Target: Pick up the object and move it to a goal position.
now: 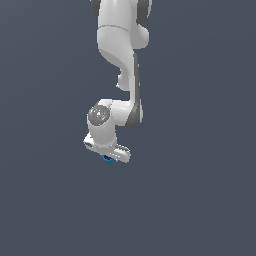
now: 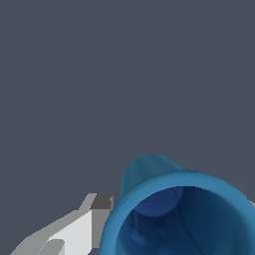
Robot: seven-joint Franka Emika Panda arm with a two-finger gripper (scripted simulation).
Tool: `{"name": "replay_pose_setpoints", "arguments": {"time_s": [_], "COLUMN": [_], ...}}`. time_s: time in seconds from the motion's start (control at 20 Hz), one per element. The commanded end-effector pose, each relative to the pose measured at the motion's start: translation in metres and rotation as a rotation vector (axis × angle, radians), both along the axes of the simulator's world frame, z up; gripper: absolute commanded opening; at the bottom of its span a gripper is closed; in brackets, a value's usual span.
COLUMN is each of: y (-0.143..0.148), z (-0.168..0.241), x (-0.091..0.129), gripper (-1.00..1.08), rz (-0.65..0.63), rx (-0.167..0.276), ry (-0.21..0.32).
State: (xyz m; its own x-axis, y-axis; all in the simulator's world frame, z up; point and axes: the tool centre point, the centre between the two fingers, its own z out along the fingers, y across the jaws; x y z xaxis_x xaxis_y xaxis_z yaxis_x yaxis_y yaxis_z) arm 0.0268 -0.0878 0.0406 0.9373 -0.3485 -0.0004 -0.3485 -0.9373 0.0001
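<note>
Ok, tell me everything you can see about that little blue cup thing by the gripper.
The blue cup is a bright-blue, smooth, plastic-looking cylinder with a flared rim and a darker hollow inside. The wrist view looks into its open mouth from close by, with one grey-white finger beside it; contact cannot be confirmed. In the exterior view only a sliver shows, tucked beneath the white gripper, which hides most of it.

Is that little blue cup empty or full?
Empty: the wrist view looks straight into the blue cup, showing only its bare blue inside.

Bright-blue hollow cup (image 2: 179, 214), tucked just under gripper (image 1: 111, 157).
</note>
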Motion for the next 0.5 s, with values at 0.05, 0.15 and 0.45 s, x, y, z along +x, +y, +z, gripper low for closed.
{"name": "replay_pose_setpoints", "arguments": {"time_s": [0.05,0.15,0.45], "y": [-0.0001,-0.0001,-0.0048], "z": [-0.0003,-0.0003,0.0088], "x": [0.0002,0.0002,0.0011], "gripper": [-1.00,-1.00,-1.00], "rz": [0.000,0.000,0.000], "rx": [0.000,0.000,0.000], "ry": [0.000,0.000,0.000]}}
